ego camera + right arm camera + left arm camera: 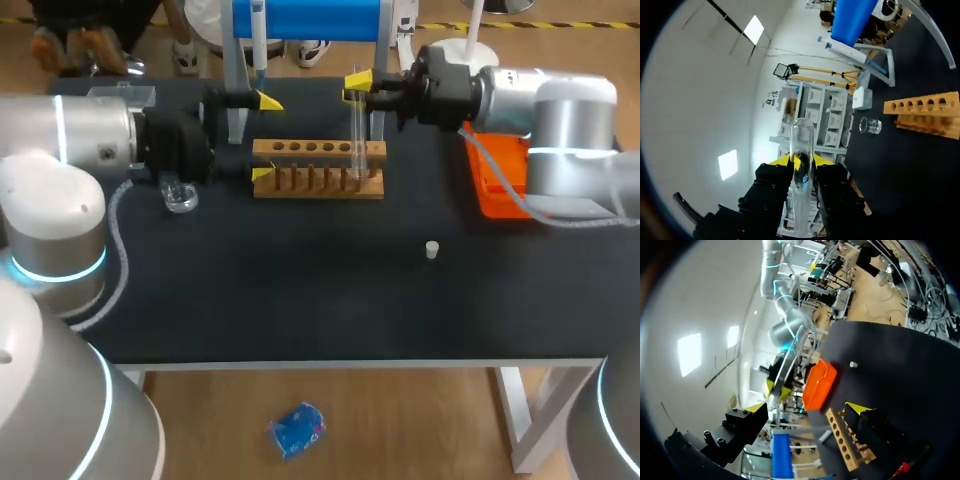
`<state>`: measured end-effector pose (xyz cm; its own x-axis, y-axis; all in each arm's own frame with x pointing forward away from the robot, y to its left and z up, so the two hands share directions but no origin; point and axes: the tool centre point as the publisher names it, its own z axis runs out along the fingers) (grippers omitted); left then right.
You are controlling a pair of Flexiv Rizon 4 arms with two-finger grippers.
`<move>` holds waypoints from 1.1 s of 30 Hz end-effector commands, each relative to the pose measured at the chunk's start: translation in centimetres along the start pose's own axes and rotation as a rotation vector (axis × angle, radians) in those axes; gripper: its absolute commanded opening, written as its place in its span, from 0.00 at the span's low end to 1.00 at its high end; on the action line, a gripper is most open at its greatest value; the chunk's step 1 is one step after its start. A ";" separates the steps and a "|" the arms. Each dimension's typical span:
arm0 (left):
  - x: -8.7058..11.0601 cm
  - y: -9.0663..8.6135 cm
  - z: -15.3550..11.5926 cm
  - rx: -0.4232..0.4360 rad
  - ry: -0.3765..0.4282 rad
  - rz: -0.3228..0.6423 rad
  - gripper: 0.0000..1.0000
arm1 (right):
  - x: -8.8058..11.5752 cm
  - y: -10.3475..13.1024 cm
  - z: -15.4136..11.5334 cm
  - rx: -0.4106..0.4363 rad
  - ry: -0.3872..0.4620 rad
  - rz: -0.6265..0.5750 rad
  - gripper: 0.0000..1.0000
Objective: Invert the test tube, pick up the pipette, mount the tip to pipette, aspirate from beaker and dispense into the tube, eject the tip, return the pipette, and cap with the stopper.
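Observation:
My right gripper point(356, 86) is shut on a clear test tube point(357, 140), which is held level over the right end of the wooden rack point(318, 168). In the right wrist view the test tube point(801, 170) is between the yellow tips of the right gripper point(801, 161). My left gripper point(265, 138) is open wide at the rack's left end, holding nothing. The pipette point(258, 40) hangs on the blue stand point(305, 20) behind the rack. A glass beaker point(180, 195) sits left of the rack, under my left arm. The small white stopper point(432, 250) lies on the mat to the right.
An orange tray point(497, 175) sits at the right, under my right arm. From the left wrist, the rack point(847, 440), orange tray point(819, 385) and stopper point(853, 364) lie ahead of the open left gripper point(807, 407). The black mat's front half holds only the stopper.

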<state>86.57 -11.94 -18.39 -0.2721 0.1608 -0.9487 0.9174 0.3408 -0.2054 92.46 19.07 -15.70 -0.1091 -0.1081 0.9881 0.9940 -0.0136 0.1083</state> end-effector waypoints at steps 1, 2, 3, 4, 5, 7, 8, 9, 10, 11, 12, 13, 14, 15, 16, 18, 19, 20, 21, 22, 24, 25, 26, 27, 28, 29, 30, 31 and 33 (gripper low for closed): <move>1.2 -1.4 -0.7 0.130 -0.324 0.186 1.00 | -0.4 -0.4 0.0 -0.008 -0.080 0.078 0.00; 1.4 -1.5 -0.5 0.133 -0.311 0.192 1.00 | -0.5 -0.3 0.1 -0.011 -0.071 0.072 0.00; 1.5 -1.6 -0.3 0.141 -0.312 0.198 1.00 | -0.7 -0.3 0.1 -0.011 -0.072 0.077 0.00; 1.6 -1.7 -0.2 0.152 -0.332 0.192 1.00 | -1.0 -0.3 0.1 -0.003 -0.077 0.066 0.00; 1.6 -1.9 -0.1 0.156 -0.339 0.194 1.00 | -1.2 -0.3 0.1 -0.003 -0.077 0.064 0.00; 1.6 -2.1 0.2 0.174 -0.347 0.183 1.00 | -1.6 -0.3 0.2 0.003 -0.065 0.066 0.00; 1.6 -2.1 0.4 0.175 -0.342 0.185 1.00 | -1.8 -0.3 0.2 0.004 -0.062 0.061 0.00; 1.6 -2.1 0.6 0.174 -0.337 0.186 1.00 | -2.0 -0.2 0.1 0.003 -0.065 0.055 0.00; 1.5 -2.2 0.8 0.183 -0.353 0.189 1.00 | -2.3 -0.2 0.1 0.006 -0.073 0.052 0.00; 1.4 -2.4 0.9 0.179 -0.360 0.199 1.00 | -2.6 -0.2 0.1 0.008 -0.074 0.053 0.00; 1.3 -2.6 1.2 0.180 -0.355 0.231 1.00 | -2.9 -0.2 0.1 0.012 -0.064 0.067 0.00; 1.3 -2.8 1.4 0.182 -0.353 0.258 1.00 | -3.2 -0.3 0.2 0.012 -0.062 0.075 0.00; 1.2 -3.0 1.7 0.184 -0.358 0.269 1.00 | -3.5 -0.2 0.1 0.014 -0.062 0.074 0.00; 1.2 -3.2 2.0 0.193 -0.356 0.282 1.00 | -3.8 -0.1 0.1 0.014 -0.057 0.078 0.00; 1.2 -3.3 2.3 0.192 -0.339 0.306 1.00 | -4.0 -0.1 0.2 0.014 -0.056 0.080 0.00; 1.2 -3.5 2.8 0.201 -0.318 0.312 1.00 | -4.4 0.1 0.3 0.013 -0.051 0.084 0.00; 1.2 -3.5 3.1 0.197 -0.304 0.324 1.00 | -4.6 0.1 0.4 0.013 -0.048 0.088 0.00; 1.2 -3.5 3.3 0.191 -0.288 0.336 1.00 | -4.7 0.2 0.5 0.014 -0.047 0.088 0.00; 1.3 -3.6 3.5 0.198 -0.285 0.332 1.00 | -4.8 0.2 0.5 0.019 -0.050 0.087 0.00; 1.2 -3.7 3.7 0.198 -0.280 0.338 1.00 | -4.9 0.3 0.6 0.021 -0.050 0.086 0.00; 1.4 -3.6 4.0 0.190 -0.246 0.337 1.00 | -4.9 0.4 0.9 0.023 -0.042 0.087 0.00; 1.4 -3.6 4.2 0.186 -0.244 0.343 1.00 | -5.0 0.5 1.0 0.024 -0.041 0.087 0.00; 1.5 -3.6 4.4 0.187 -0.231 0.338 1.00 | -5.1 0.5 1.1 0.025 -0.040 0.087 0.00; 1.5 -3.7 4.5 0.188 -0.222 0.336 1.00 | -5.2 0.6 1.2 0.026 -0.039 0.088 0.00; 1.5 -3.7 4.7 0.187 -0.222 0.338 1.00 | -5.4 0.7 1.3 0.029 -0.039 0.087 0.00; 1.5 -3.8 4.8 0.189 -0.217 0.335 1.00 | -5.6 0.7 1.4 0.031 -0.041 0.086 0.00; 1.6 -3.8 5.0 0.191 -0.214 0.336 1.00 | -5.7 0.8 1.6 0.032 -0.041 0.086 0.00; 1.6 -3.9 5.1 0.188 -0.211 0.338 1.00 | -5.8 0.8 1.7 0.034 -0.041 0.087 0.00; 1.8 -3.9 5.4 0.190 -0.197 0.333 1.00 | -6.0 0.9 2.0 0.036 -0.040 0.088 0.00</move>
<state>83.94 -17.47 -20.40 0.0939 0.0391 -0.9948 0.9878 0.1213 0.0980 93.46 21.20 -20.93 -0.0222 -0.0619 0.9978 0.9995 0.0190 0.0234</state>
